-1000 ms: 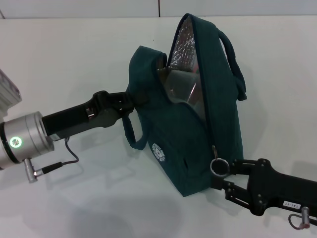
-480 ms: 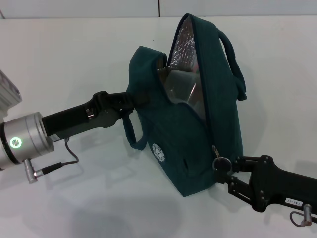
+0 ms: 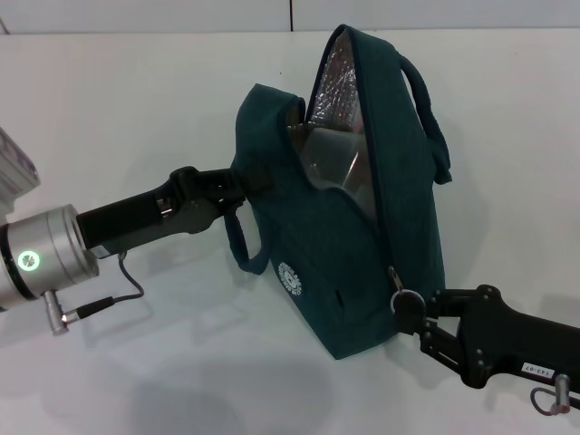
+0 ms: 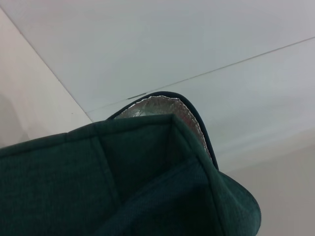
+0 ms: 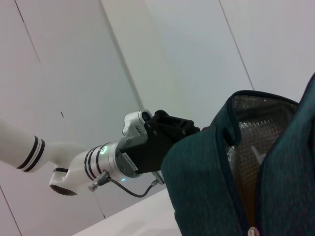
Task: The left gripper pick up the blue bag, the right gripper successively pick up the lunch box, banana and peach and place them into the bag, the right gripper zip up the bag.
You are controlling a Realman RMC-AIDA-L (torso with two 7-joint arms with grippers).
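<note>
Gripping the blue bag (left hand), right hand closing on its zipper pull.

The blue bag shows matt woven cloth, slightly fuzzy, with a crinkled silver foil lining glinting inside its open mouth. A glossy clear plastic lunch box catches light within. The zipper ring pull looks like dull metal. The left gripper and the right gripper are matt black, the left wrist brushed silver metal. The tabletop is smooth, white, faintly satin.
</note>
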